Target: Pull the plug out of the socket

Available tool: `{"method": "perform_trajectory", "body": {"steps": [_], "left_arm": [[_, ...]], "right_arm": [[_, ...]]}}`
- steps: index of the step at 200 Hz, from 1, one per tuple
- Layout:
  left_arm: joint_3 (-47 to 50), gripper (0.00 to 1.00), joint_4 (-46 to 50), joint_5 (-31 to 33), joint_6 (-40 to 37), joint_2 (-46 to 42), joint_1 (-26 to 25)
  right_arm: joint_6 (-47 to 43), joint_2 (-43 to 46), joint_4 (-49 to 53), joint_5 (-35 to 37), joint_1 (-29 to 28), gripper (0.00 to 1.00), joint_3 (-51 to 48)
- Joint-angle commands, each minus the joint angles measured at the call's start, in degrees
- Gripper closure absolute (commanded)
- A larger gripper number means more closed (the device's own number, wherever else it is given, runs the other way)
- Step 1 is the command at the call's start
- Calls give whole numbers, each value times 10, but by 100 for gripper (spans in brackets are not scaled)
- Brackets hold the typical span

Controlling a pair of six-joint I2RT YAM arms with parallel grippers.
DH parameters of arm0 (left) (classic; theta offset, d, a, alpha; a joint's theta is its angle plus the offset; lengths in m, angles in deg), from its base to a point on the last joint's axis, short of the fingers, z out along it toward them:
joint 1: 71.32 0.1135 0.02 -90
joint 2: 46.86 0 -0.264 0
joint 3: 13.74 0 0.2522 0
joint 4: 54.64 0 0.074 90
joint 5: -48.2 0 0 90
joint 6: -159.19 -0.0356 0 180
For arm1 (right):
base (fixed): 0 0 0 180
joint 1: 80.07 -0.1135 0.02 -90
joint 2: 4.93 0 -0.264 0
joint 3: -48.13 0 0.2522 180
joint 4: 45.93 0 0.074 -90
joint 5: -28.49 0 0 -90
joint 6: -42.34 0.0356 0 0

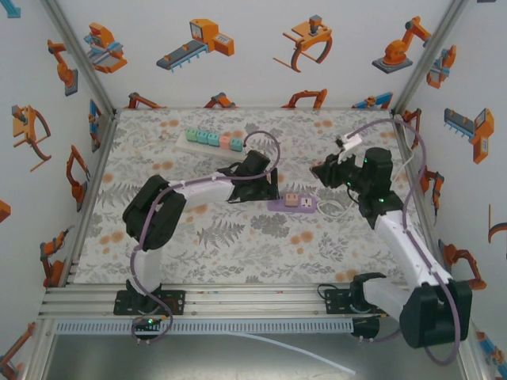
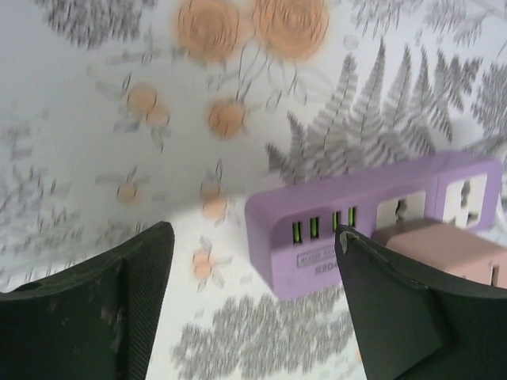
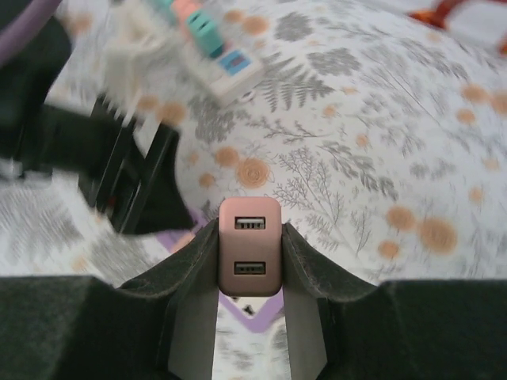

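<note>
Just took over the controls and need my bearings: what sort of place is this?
Probably a lab test booth, not a home: metal frame posts, white walls printed with robot pictures, and a flowered table cover as the work surface.

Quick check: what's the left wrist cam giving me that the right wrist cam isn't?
Left wrist, not right wrist: the purple strip's green USB slots. Right wrist, not left wrist: the right gripper shut on the pink plug, the plug's two USB ports, and the white strip beyond. Both: the pink plug at the purple strip.
</note>
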Motion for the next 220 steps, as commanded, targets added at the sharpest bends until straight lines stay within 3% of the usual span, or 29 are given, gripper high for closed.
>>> {"method": "perform_trajectory", "body": {"steps": [1,24,57,89,148,197,220], "left_arm": [[15,16,24,-19,-14,-86,7],[45,8,2,-22,-34,-176,10],[111,0,-40,-76,-104,-301,11],[171,3,-46,-103,-140,-384,10],[250,3,-60,-101,-134,-445,5],[224,3,-41,-88,-125,-410,-1],[218,3,-37,-75,-124,-401,-7]], "right_arm": [[306,70,104,158,-3,100,6],[410,119,226,173,-9,100,4],[424,135,273,161,-37,100,-50],[456,112,141,84,-46,100,-145],[448,32,-27,109,-82,100,-251],[429,-45,-40,139,-105,86,-265],[438,-64,-10,156,-107,65,-260]]}}
